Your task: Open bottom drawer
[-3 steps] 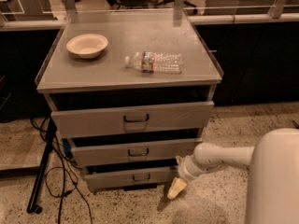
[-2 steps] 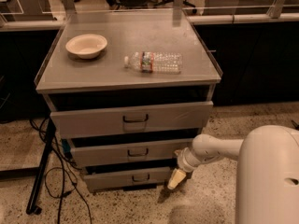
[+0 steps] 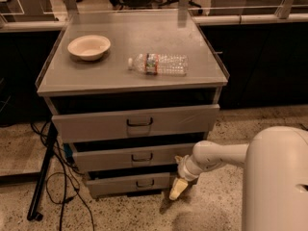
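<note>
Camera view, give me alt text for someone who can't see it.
The robot's end effector hangs at the right end of the bottom drawer of a grey three-drawer cabinet. On top sit a bowl and a water bottle lying on its side.

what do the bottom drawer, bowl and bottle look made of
Bottom drawer: probably painted metal, matte grey, thin flat front. Bowl: ceramic or plastic, smooth cream surface. Water bottle: clear plastic, see-through ribbed wall. The gripper hangs beside the drawer's right end.
</note>
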Action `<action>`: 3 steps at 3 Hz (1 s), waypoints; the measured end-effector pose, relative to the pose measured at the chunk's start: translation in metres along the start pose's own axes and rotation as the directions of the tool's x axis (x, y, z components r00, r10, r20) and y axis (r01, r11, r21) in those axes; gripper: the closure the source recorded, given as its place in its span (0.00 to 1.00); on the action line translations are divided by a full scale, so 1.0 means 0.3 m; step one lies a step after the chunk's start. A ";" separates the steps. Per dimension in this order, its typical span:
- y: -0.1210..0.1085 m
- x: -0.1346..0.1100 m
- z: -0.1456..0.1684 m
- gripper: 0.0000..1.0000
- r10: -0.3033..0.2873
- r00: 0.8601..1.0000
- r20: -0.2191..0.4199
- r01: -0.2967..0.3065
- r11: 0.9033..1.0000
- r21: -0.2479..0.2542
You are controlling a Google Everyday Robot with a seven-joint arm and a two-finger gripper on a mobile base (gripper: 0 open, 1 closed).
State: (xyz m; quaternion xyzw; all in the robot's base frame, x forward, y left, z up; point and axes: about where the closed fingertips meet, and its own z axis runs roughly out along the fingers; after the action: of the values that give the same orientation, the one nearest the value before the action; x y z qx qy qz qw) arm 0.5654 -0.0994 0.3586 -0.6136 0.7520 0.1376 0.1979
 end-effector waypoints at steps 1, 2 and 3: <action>0.054 -0.002 0.059 0.00 -0.054 0.998 0.016 0.054 0.999 0.004; 0.096 0.043 0.110 0.00 -0.092 0.995 0.043 0.091 0.995 0.031; 0.124 0.124 0.147 0.00 -0.093 0.992 0.083 0.088 0.994 0.062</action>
State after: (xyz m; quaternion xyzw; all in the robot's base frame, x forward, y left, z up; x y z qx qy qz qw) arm 0.5284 -0.1041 0.3008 -0.6346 0.7178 0.1326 0.2538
